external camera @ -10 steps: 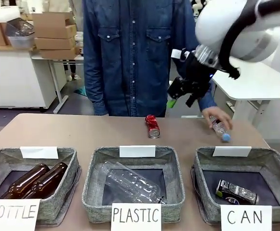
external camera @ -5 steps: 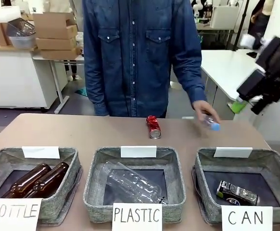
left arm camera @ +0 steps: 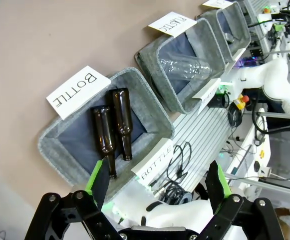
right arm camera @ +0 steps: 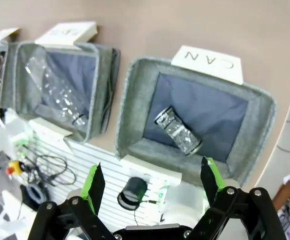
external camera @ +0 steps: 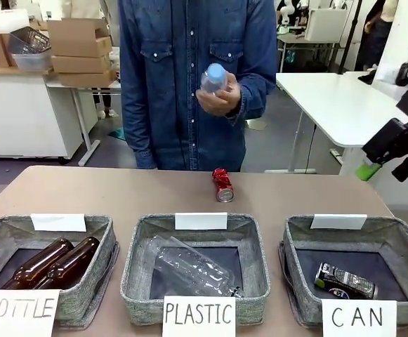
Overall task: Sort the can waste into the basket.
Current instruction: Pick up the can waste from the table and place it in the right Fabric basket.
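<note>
Front view: red can [external camera: 222, 184] lies on the table [external camera: 105, 189], at 12 o'clock of the PLASTIC bin [external camera: 135, 261]. Printed can [external camera: 344, 281] sits in the basket [external camera: 293, 263] at 5 o'clock. Right gripper [external camera: 387, 167] hangs at 3 o'clock, fingers apart, empty. Person's hand [external camera: 221, 98] holds a clear bottle [external camera: 213, 76] at 12.

Left wrist view: left gripper [left arm camera: 157, 180] is wide open with nothing in it, BOTTLE bin [left arm camera: 152, 107] at 11.

Right wrist view: right gripper spread wide, basket with printed can at 12.
</note>
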